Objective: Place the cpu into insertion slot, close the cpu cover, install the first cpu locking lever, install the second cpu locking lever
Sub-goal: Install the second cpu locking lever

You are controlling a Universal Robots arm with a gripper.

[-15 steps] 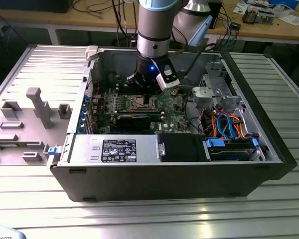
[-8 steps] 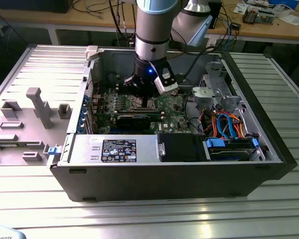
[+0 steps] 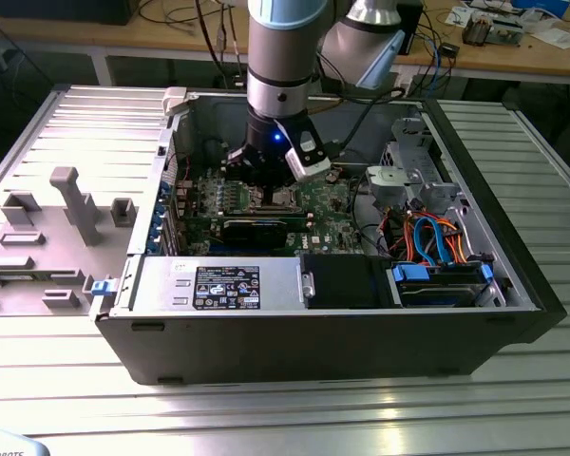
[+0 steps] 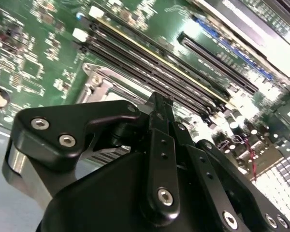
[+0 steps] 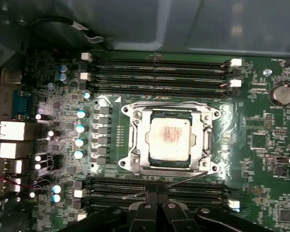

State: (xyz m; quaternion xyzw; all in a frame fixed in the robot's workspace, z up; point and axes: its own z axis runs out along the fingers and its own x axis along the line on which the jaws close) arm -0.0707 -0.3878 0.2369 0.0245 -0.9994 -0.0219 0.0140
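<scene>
The robot arm reaches down into an open computer case that lies on a ridged metal table. In the exterior view, the gripper sits in the upper middle of the frame, low over the green circuit board.

In the first wrist view, the cpu is near the middle of the frame. It is a small square chip with a dull, pale top. It lies flat inside the insertion slot. The cpu cover, a thin silvery frame, lies down flat around the chip, and the chip shows through its square window. A thin wire lever runs slanting just below the slot, toward the bottom middle of the frame.

The black fingers come up from the bottom edge of that frame, with the gripper just below the slot. Their tips are pressed close together with no gap, right at the thin wire lever. They do not pinch the wire, but I cannot tell if they touch it. The chip is a little above the fingertips and is not touched by them.

Long dark memory slots lie above the socket, and more lie below it.

In the second wrist view, the fingers point up from the lower middle, squeezed together, with the silvery socket edge just to their upper left.
</scene>
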